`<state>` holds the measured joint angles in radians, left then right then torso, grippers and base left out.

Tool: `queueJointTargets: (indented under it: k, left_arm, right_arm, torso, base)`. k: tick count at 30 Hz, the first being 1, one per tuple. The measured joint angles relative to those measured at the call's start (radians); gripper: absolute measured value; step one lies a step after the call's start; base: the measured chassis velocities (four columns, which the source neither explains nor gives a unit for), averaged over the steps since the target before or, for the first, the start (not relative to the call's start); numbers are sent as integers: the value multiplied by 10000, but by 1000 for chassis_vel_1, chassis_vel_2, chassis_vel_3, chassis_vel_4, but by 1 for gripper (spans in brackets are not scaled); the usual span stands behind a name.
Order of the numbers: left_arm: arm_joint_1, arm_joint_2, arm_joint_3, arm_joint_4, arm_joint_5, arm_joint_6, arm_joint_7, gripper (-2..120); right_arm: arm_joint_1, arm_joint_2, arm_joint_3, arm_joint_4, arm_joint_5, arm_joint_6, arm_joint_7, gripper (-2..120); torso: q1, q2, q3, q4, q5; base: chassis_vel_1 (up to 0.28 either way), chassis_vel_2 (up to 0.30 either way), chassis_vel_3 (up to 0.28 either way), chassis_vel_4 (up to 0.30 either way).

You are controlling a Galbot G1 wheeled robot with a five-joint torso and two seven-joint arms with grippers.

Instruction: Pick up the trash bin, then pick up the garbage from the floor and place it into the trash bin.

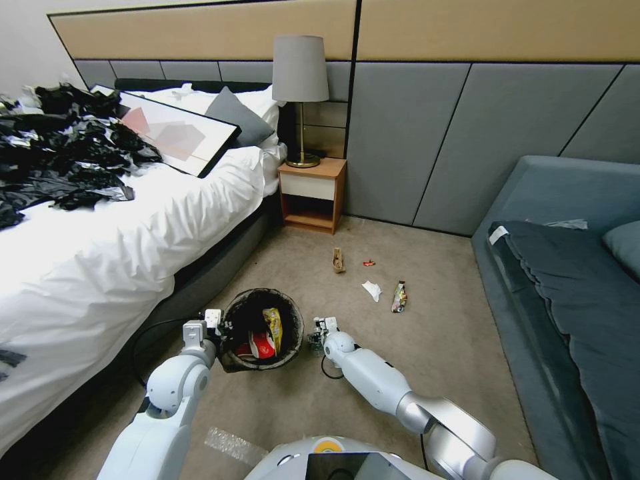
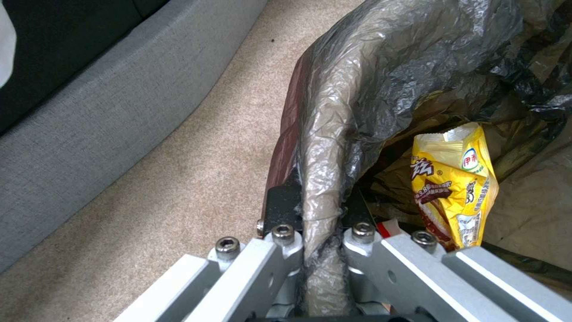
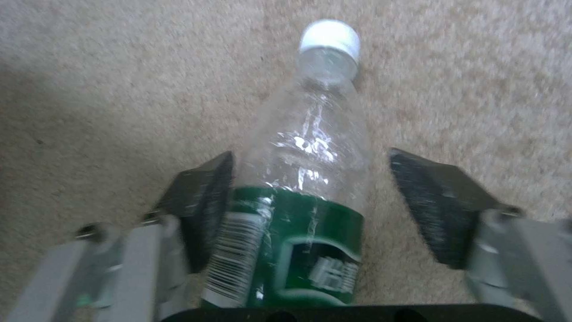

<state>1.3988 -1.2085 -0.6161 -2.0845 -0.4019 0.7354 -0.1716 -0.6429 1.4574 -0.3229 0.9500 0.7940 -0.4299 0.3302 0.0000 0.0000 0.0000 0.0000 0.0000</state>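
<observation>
Right wrist view — bottle [image 3: 304, 179] flat, cap away | right pincer [image 3: 316, 197] wide, astride

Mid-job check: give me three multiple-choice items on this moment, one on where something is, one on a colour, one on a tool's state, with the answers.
1. Where is the clear bottle?
A. inside the trash bin
B. on the carpet between the right tool's fingers
C. on the bed

2. What colour is the bottle's label?
A. green
B. blue
C. orange

3. What is the left tool doing?
A. hanging open over the nightstand
B. shut on the white tissue
C. shut on the trash bin's lined rim

Answers:
1 B: the right wrist view shows it lying on carpet with the right tool open around it.
2 A: a green band wraps its lower body.
3 C: the left wrist view shows the trash bin rim's plastic liner pinched between the fingers.
</observation>
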Motion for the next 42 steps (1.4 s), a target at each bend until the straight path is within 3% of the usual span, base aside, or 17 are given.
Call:
queueJointTargets:
  k: [5,17,33,38,40,42]
  left_arm:
    - [-51,-25,12,58,32,0,15,0]
    - [-98,-26,33,112,35,0,21,0]
    - [-96,-55,58,147,93,0,56,0]
    - [-96,-56,59,157,103,0,65,0]
    - [-95,-54,59,164,109,0,74,0]
    - [-95,-51,60,166,110,0,77,0]
  right_arm:
    - [65,-108,-58,179,217,-101,126,38]
    - [117,-132,-30,163,309,-125,128,0]
    - [141,-242,-3,134,314,-142,130,0]
    - [127,-245,-3,135,315,-164,146,12]
    - [108,-277,-3,192,313,-171,190,28]
    - [105,-286,-4,213,311,-171,203,32]
  torso:
    - [0,0,0,-1,0]
    - [0,0,0,0,0]
    - [0,0,1,-1,0]
    - [0,0,1,0,0]
    - [2,0,2,1,2]
    - [2,0,1,1,1]
  base:
    - [0,0,0,0]
    - [0,0,0,0]
    - [0,0,0,0]
    - [0,0,0,0]
    - [0,0,0,0]
    - [0,0,0,0]
